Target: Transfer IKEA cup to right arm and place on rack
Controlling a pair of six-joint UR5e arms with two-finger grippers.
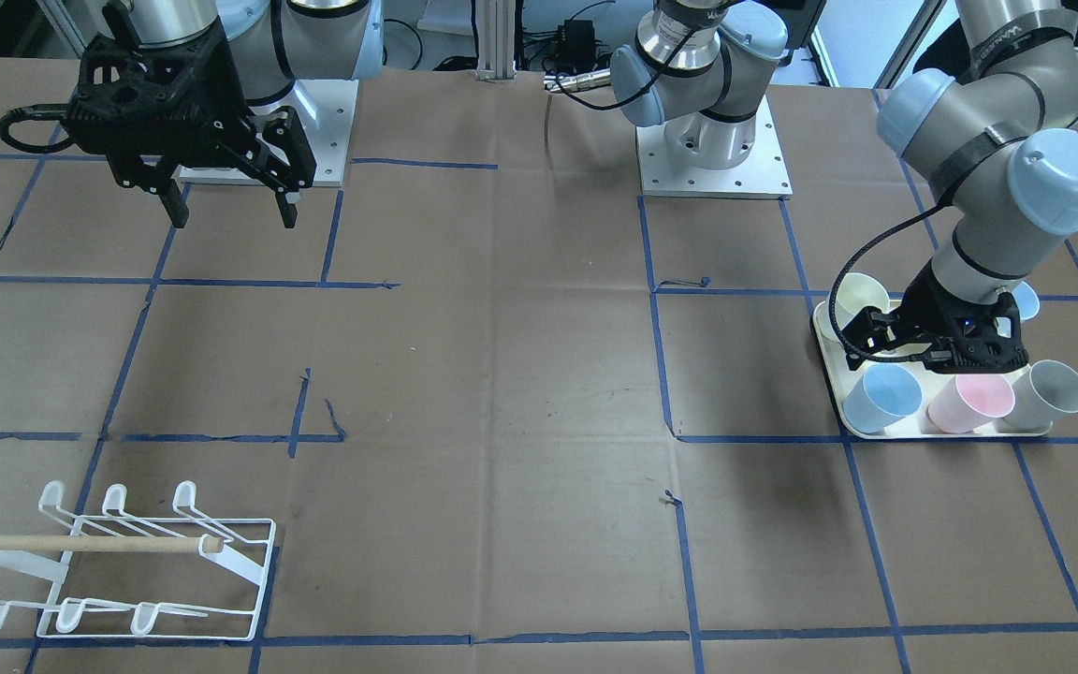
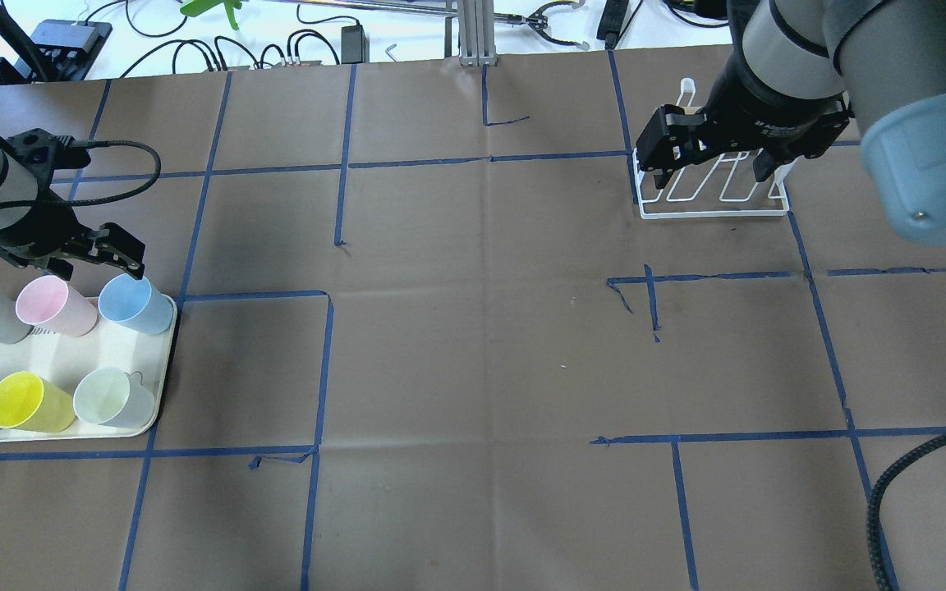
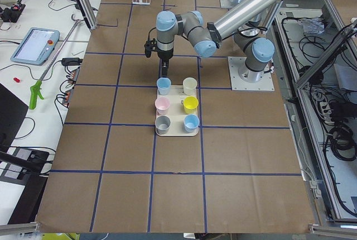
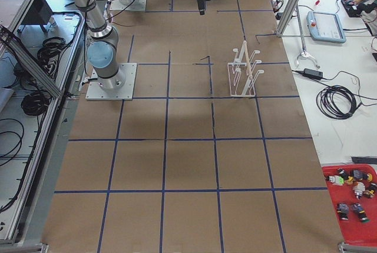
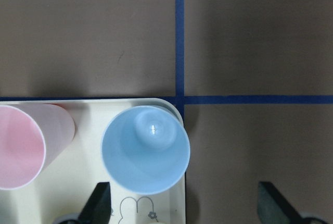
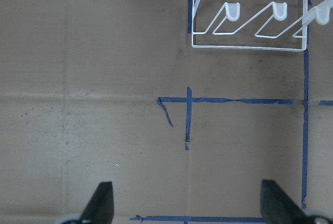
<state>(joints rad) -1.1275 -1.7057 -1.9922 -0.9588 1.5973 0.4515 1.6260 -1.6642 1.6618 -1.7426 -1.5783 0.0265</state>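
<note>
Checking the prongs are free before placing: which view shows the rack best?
Exterior front-facing: the whole rack, prongs and dowel, unobstructed. Overhead: the right gripper covers part. Right wrist: cropped at the top edge. Side views: small, the left one tiny. Left wrist: none.

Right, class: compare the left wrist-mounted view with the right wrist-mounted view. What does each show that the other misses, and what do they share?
Only the left wrist view: a blue cup and a pink cup standing at a corner of a cream tray. Only the right wrist view: the white wire rack, no cup on it. Both: brown table paper crossed by blue tape, and dark fingers spread apart at the bottom edge, the left fingers and right fingers.
</note>
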